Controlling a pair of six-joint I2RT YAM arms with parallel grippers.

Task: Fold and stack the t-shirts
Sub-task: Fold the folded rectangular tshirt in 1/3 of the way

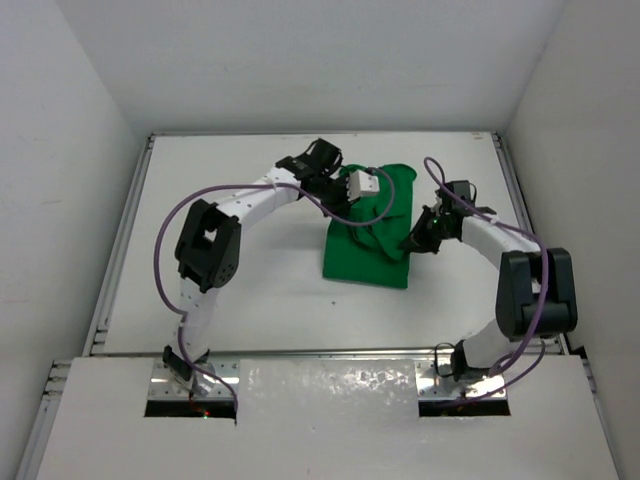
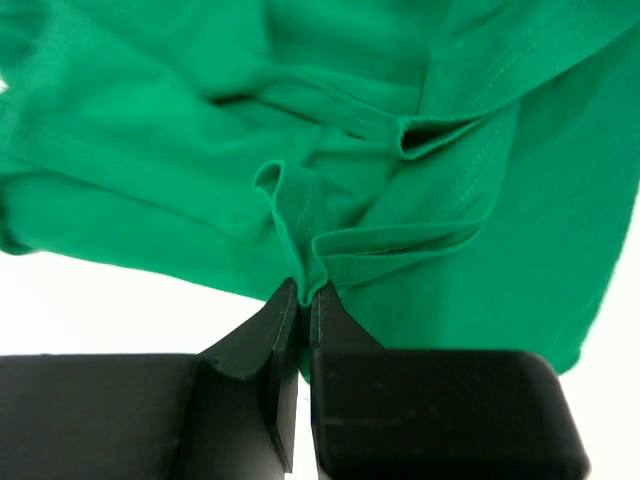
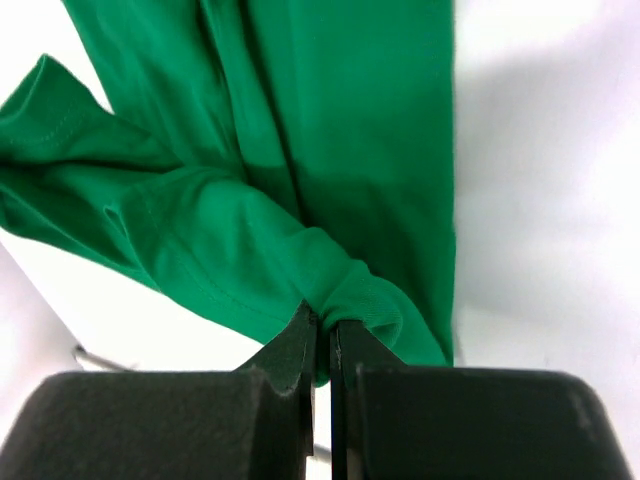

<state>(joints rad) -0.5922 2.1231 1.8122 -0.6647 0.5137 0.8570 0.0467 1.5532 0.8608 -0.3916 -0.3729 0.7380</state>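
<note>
The left arm (image 1: 262,197) arcs far and right, the right arm (image 1: 497,238) far and left; both jaws are pinched tight on the shirt (image 1: 366,256).

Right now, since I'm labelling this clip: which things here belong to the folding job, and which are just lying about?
Job: green t-shirt; left gripper and right gripper, each shut on its cloth.
Just there: white table; purple cables on the arms.

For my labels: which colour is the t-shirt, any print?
The t-shirt is plain bright green; clearest in the left wrist view.
</note>
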